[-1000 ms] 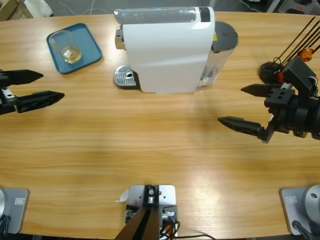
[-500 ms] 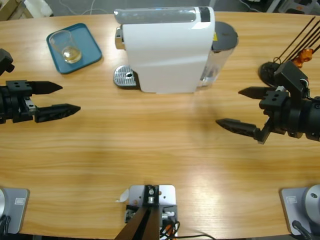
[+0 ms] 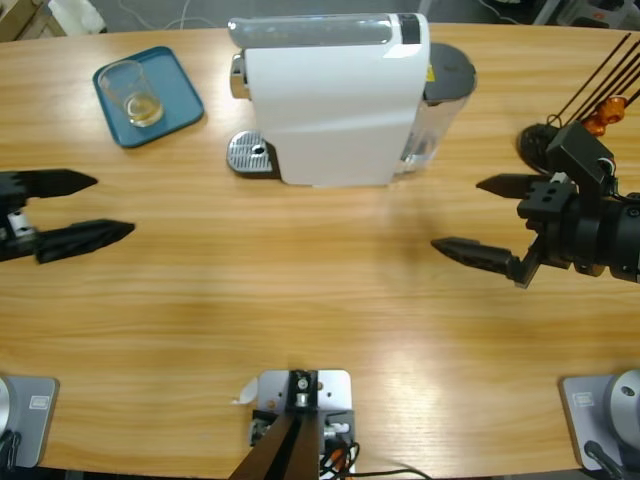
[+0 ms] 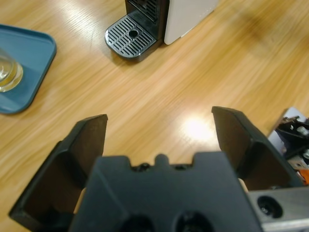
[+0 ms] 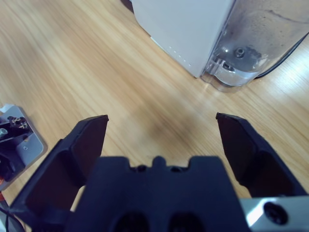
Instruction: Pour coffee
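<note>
Coffee (image 3: pixel 143 108) in glass on corner tray (image 3: pixel 180 85); both grippers (image 3: pixel 85 207) (image 3: pixel 470 218) agape over bare wood.

A robotics lab: camera rig hardware sits at the edge of the wooden table (image 3: pixel 330 300), well in front of the white coffee machine (image 3: pixel 335 100).

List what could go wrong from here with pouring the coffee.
1. The glass stands near the middle of the blue tray; a sideways nudge from the open left tool could tip it or slide the tray.
2. The coffee is shallow, so pouring needs a steep tilt and the glass might slip.
3. The right tool, open near the coffee machine, might bump its water tank.
</note>
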